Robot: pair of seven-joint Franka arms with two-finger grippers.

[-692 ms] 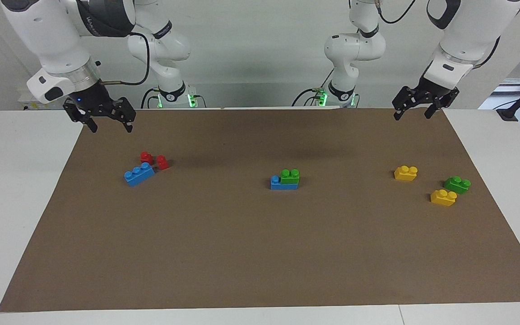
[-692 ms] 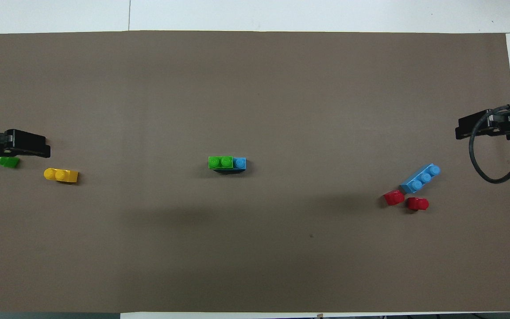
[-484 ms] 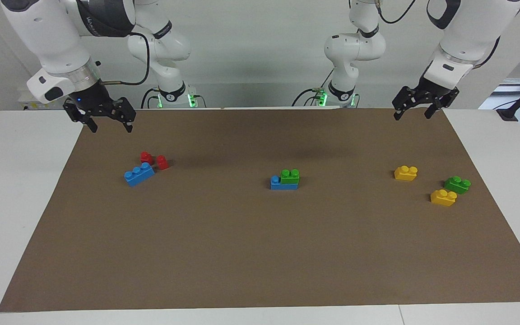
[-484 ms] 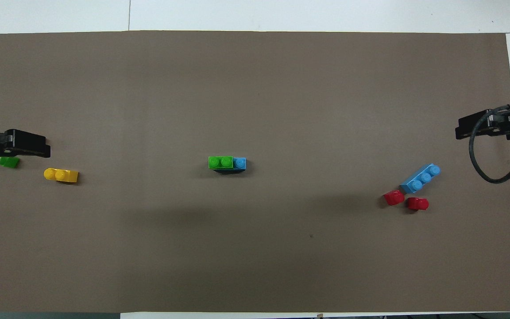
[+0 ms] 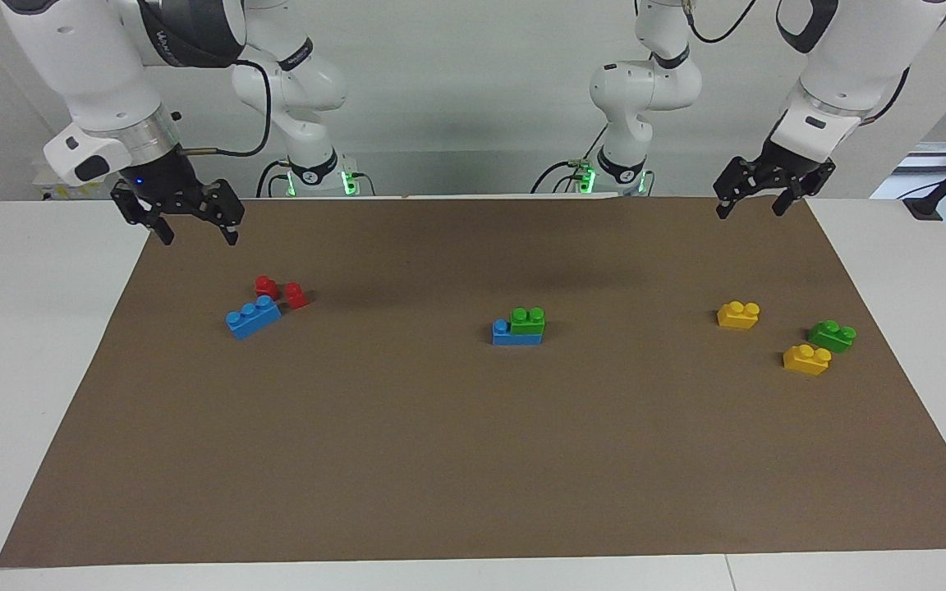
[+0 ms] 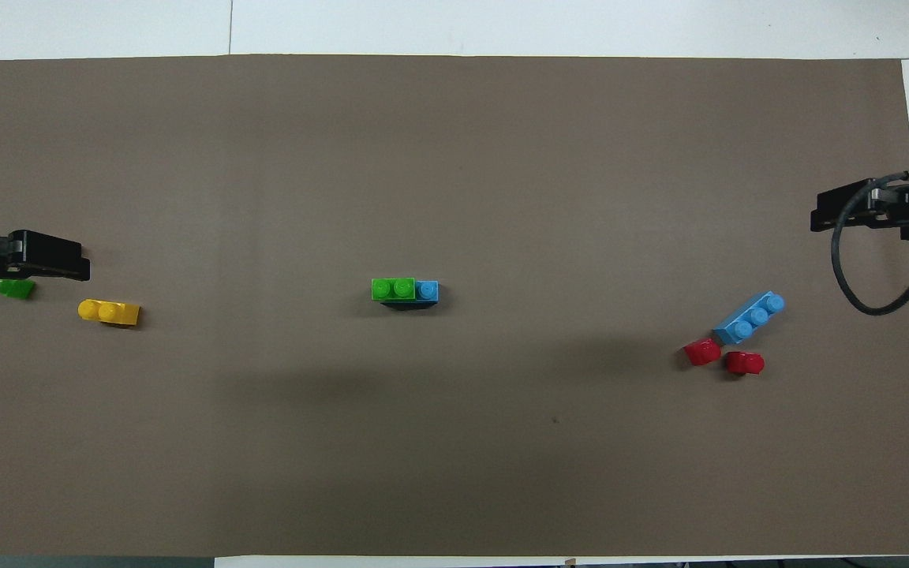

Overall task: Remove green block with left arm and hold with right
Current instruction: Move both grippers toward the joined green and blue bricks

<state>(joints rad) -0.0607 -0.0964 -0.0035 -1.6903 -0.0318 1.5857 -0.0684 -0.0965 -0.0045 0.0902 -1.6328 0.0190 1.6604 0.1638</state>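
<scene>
Both jaws wide and empty, left gripper [image 5: 750, 204], right gripper [image 5: 192, 229], green block [image 5: 528, 320] stacked on blue brick [image 5: 514, 335]

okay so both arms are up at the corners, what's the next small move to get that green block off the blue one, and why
Probably bring the right gripper over the stacked pair at the mat's middle first. The green block sits pressed on the blue brick, so that base likely needs holding before the left gripper pulls. Both grippers are open, raised over the mat's robot-side corners, touching nothing.
</scene>
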